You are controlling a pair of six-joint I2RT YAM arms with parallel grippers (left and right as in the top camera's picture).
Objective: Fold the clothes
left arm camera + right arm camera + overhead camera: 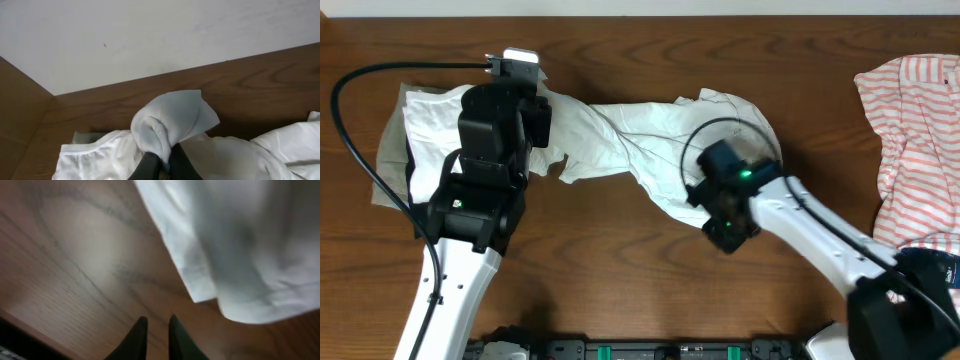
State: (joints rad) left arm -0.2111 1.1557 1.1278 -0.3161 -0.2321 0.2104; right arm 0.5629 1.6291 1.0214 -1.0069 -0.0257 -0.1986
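On the brown wooden table [620, 280] lies a crumpled white cloth shirt [620, 135], not flat yet. The left gripper [161, 160] pinches one end; the right gripper [156, 332], slightly open and empty, probably must grab the hem.

Your overhead view looks straight down on the table [620, 250]. Both wrist views sit close behind their fingers [150, 167], sharing the white garment [630, 135] ahead.

Robot arms: two, a left arm [460, 215] and a right arm [820, 235].
Grippers: two, a left gripper [161, 167] and a right gripper [156, 330].
Garments: several, one crumpled white garment [630, 140], one striped garment [910, 120] and a stack of grey and white ones.
Table [620, 290]: one.
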